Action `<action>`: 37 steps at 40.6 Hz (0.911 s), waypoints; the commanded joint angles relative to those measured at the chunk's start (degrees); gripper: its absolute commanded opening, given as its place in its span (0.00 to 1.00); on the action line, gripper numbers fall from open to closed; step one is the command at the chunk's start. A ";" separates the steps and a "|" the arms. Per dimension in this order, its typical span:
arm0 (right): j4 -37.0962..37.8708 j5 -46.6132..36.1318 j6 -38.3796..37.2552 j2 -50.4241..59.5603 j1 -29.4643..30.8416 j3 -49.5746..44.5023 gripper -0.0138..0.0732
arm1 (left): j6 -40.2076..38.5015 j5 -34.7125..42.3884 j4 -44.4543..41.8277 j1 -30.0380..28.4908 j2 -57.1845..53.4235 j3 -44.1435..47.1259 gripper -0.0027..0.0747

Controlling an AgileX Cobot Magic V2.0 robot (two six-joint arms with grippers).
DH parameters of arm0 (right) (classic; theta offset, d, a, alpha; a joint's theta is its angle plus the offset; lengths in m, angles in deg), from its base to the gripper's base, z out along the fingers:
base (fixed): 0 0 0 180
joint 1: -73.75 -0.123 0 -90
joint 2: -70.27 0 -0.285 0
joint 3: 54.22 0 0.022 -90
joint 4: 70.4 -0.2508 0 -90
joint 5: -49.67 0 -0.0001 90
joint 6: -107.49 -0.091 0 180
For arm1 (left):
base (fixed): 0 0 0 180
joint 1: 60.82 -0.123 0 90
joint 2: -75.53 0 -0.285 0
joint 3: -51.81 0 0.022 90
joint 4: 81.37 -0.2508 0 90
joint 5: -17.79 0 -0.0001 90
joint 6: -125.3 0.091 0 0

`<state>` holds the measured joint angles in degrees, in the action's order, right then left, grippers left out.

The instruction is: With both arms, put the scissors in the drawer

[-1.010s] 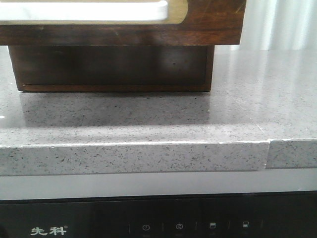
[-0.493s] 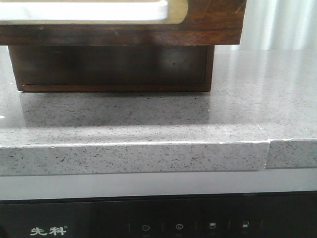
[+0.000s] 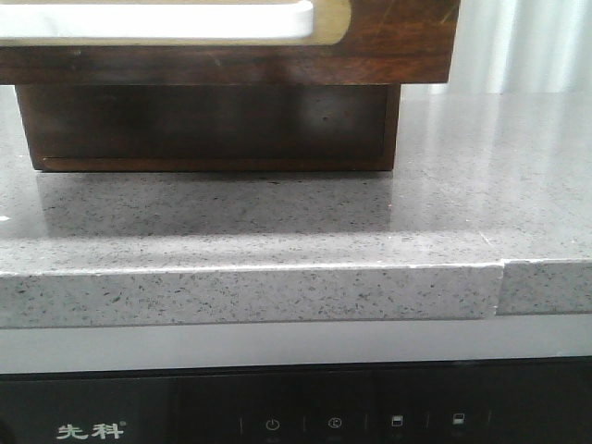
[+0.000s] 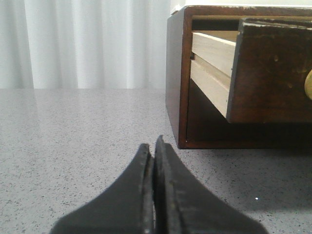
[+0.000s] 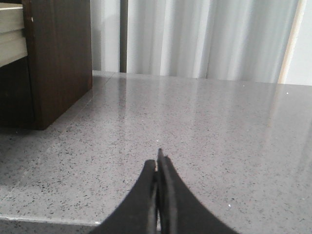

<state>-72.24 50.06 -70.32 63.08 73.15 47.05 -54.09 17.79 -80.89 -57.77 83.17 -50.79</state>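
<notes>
The drawer (image 3: 222, 37) is the only task thing I can find; the scissors do not show in any of the three views. In the front view, nearest is a black appliance panel (image 3: 277, 412) with small symbols and white characters, below the thick edge of the grey speckled surface (image 3: 277, 231). Farther back on that surface stands a dark brown wooden box (image 3: 213, 125), and the drawer sticks out from its upper part, toward the camera. Its front carries a whitish panel with a rounded corner and a tan rim.

The left pincer (image 4: 153, 146) has its two black fingers pressed together, with nothing between them, low over the surface. Beyond it is the box (image 4: 175, 78), and the drawer (image 4: 268, 73) is pulled partly out, its pale wooden side visible.

The right pincer (image 5: 158, 165) is also pressed together and holds nothing. Beyond it, to one side, is a corner of the box (image 5: 58, 58), and farther away hangs a pale curtain (image 5: 204, 39).
</notes>
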 commanded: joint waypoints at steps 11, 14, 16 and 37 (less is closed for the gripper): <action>2.23 -4.93 -4.95 0.99 -0.03 -0.03 0.08 | 0.14 4.57 0.36 0.01 -1.10 1.55 0.01; 2.23 -4.61 -4.95 0.99 -0.03 -0.03 0.08 | 0.14 4.57 0.36 0.01 -1.10 1.55 0.01; 2.29 -4.24 -4.95 0.99 -0.03 -0.03 0.08 | 0.14 4.57 0.36 0.01 -1.10 1.55 0.01; 2.29 -3.68 -4.95 0.99 -0.03 -0.03 0.08 | 0.14 4.57 0.36 0.01 -1.10 1.55 0.01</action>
<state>-70.40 50.90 -75.08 63.08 73.15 47.05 -53.97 17.79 -80.89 -57.77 83.17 -50.79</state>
